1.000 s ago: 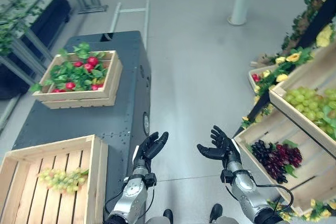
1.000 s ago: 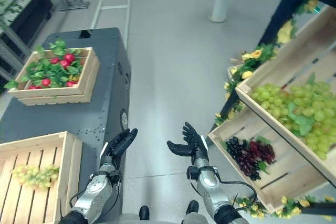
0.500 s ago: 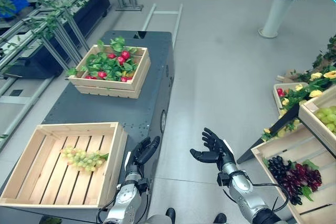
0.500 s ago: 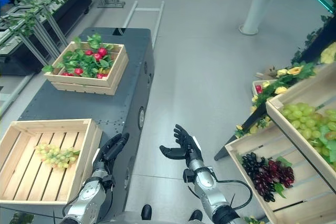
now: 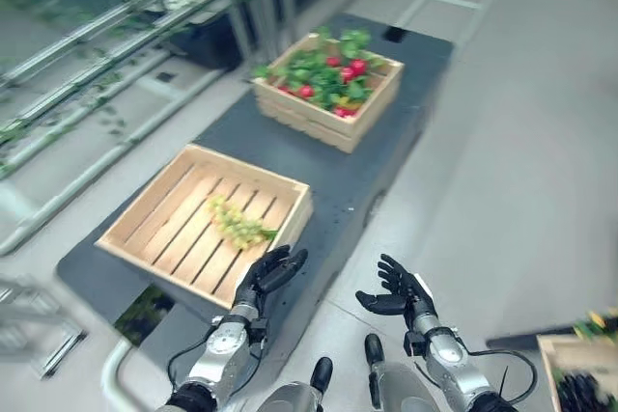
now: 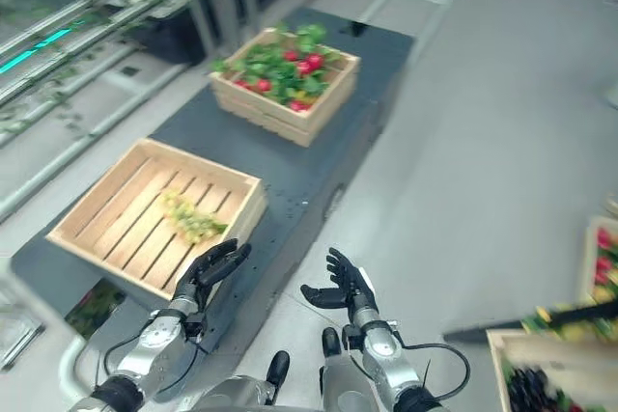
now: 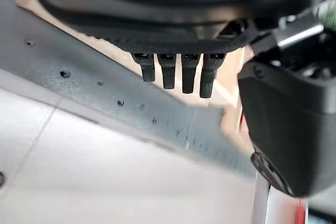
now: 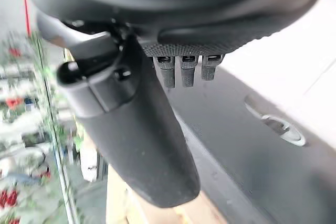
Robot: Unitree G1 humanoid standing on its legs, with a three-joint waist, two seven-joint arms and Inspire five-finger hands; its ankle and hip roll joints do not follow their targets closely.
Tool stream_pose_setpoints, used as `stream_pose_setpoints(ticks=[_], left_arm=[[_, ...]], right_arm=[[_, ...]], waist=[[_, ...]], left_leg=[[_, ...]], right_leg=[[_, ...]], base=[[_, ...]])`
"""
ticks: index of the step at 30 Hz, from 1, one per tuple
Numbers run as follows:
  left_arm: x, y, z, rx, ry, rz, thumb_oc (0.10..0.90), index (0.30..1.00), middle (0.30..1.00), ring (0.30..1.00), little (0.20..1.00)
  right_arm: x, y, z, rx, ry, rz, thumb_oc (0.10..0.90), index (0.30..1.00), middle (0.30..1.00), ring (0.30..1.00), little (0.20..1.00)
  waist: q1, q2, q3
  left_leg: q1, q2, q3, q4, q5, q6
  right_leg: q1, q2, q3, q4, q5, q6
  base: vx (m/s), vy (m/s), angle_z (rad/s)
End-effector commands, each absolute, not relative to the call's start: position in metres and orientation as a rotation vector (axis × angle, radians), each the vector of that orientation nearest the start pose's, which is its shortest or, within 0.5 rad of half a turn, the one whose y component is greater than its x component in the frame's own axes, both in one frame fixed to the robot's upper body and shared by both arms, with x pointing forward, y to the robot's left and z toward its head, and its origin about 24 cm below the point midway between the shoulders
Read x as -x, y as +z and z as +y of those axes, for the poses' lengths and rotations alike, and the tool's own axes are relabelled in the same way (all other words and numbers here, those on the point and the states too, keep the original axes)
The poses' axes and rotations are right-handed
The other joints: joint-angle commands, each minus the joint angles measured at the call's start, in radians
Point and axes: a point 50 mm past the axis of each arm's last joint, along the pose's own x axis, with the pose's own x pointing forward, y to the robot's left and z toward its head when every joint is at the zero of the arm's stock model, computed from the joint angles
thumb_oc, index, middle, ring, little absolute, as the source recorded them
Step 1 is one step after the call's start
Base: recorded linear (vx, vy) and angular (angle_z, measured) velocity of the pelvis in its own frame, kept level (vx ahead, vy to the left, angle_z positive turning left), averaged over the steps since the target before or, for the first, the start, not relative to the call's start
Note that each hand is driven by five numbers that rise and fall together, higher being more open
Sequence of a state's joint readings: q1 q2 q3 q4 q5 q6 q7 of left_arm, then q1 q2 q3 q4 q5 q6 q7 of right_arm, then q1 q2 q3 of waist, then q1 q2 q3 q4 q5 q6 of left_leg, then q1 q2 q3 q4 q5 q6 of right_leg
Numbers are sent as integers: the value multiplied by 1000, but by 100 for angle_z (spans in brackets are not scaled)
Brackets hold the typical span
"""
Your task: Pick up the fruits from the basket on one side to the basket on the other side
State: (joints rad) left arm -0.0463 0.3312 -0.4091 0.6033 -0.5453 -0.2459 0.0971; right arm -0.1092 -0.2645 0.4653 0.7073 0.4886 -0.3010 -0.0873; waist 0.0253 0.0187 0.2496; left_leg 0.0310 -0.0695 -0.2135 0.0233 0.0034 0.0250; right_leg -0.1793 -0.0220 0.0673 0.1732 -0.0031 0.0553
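The small bunch of pale green grapes (image 5: 238,225) lies loose on the slats of the shallow light-wood slatted crate (image 5: 154,222) at centre left, alone in it, while a second light-wood crate filled with red fruit and green leaves (image 5: 328,90) sits at upper centre on the same long dark grey metal platform (image 5: 333,190). Both dark hands hang empty below, fingers spread: the left hand (image 5: 267,275) just beside the near crate's lower right corner, the right hand (image 5: 400,292) over bare floor at lower centre. A careless left-hand reach could clip that corner, or pinch single grapes off the bunch.
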Motion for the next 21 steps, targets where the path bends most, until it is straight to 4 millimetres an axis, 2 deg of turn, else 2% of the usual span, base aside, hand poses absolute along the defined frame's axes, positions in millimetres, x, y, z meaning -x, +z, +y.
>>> stream_pose_setpoints(ticks=[1, 5, 7, 10, 13, 14, 15, 16, 17, 18, 20, 21], left_arm=[[-252, -23, 155, 82, -150, 180, 800, 900, 900, 900, 900], [-246, -22, 143, 79, -202, 171, 800, 900, 900, 900, 900], [-245, -22, 144, 83, -200, 174, 800, 900, 900, 900, 900], [-243, -24, 149, 90, -180, 176, 800, 900, 900, 900, 900], [-247, -18, 148, 116, -188, 153, 800, 900, 900, 900, 900], [-250, -15, 143, 125, -216, 148, 800, 900, 900, 900, 900], [-252, -14, 140, 132, -225, 144, 800, 900, 900, 900, 900], [-253, -13, 136, 133, -243, 140, 800, 900, 900, 900, 900], [-257, -12, 124, 132, -279, 128, 800, 900, 900, 900, 900], [-256, -14, 118, 104, -282, 135, 800, 900, 900, 900, 900], [-254, -13, 118, 51, -268, 114, 800, 900, 900, 900, 900], [-254, -11, 120, 36, -272, 103, 800, 900, 900, 900, 900]], right_arm=[[-261, -20, -150, -139, 106, 126, 800, 900, 900, 900, 900], [-262, -17, -156, -140, 94, 119, 800, 900, 900, 900, 900], [-263, -16, -156, -141, 88, 115, 800, 900, 900, 900, 900], [-261, -14, -154, -143, 84, 116, 800, 900, 900, 900, 900], [-250, -19, -161, -135, 28, 125, 800, 900, 900, 900, 900], [-248, -18, -166, -132, -25, 115, 800, 900, 900, 900, 900], [-247, -18, -169, -128, -57, 108, 800, 900, 900, 900, 900], [-247, -18, -173, -128, -95, 101, 800, 900, 900, 900, 900], [-248, -16, -179, -133, -172, 74, 800, 900, 900, 900, 900], [-247, -17, -181, -129, -208, 74, 800, 900, 900, 900, 900], [-247, -18, -178, -148, -216, 76, 800, 900, 900, 900, 900], [-246, -17, -176, -147, -209, 68, 800, 900, 900, 900, 900]], waist=[[5, -24, -46], [31, -38, -57], [37, -38, -58], [39, -41, -60], [13, -44, -51], [1, -46, -46], [-5, -45, -42], [-12, -34, -34], [-43, -18, -32], [-53, -12, -39], [-45, -1, -43], [-46, 5, -47]], left_leg=[[41, -34, -3, 58, -121, 29], [9, -24, 18, 114, -133, 5], [-4, -21, 25, 133, -132, 1], [-26, -5, 83, 178, -118, -11], [-120, 58, 277, 300, -44, -48], [-149, 90, 357, 328, -40, -61], [-161, 107, 389, 335, -37, -67], [-143, 134, 440, 292, -41, -84], [-93, 178, 567, 125, -21, -88], [-75, 175, 556, 89, -12, -86], [-37, 129, 475, 0, -10, -72], [-12, 127, 475, -30, -10, -66]], right_leg=[[139, -15, -23, -155, 55, 5], [209, -28, -66, -230, 51, -16], [215, -30, -81, -230, 42, -21], [225, -34, -134, -223, 21, -36], [259, -38, -234, -251, 6, -55], [272, -43, -272, -259, 0, -61], [279, -46, -295, -260, -5, -64], [293, -42, -313, -251, -22, -61], [292, -52, -368, -229, -40, -55], [283, -59, -375, -213, -42, -48], [262, -63, -359, -185, -41, -25], [256, -61, -362, -177, -44, -21]], base=[[161, -202, 2], [161, -213, 6], [90, -130, 8], [85, -95, 23], [38, -100, 69], [7, -85, 160], [27, -35, 152], [9, 82, 135], [22, 154, 115], [7, 192, 126], [64, 158, 111], [88, 120, 44]])
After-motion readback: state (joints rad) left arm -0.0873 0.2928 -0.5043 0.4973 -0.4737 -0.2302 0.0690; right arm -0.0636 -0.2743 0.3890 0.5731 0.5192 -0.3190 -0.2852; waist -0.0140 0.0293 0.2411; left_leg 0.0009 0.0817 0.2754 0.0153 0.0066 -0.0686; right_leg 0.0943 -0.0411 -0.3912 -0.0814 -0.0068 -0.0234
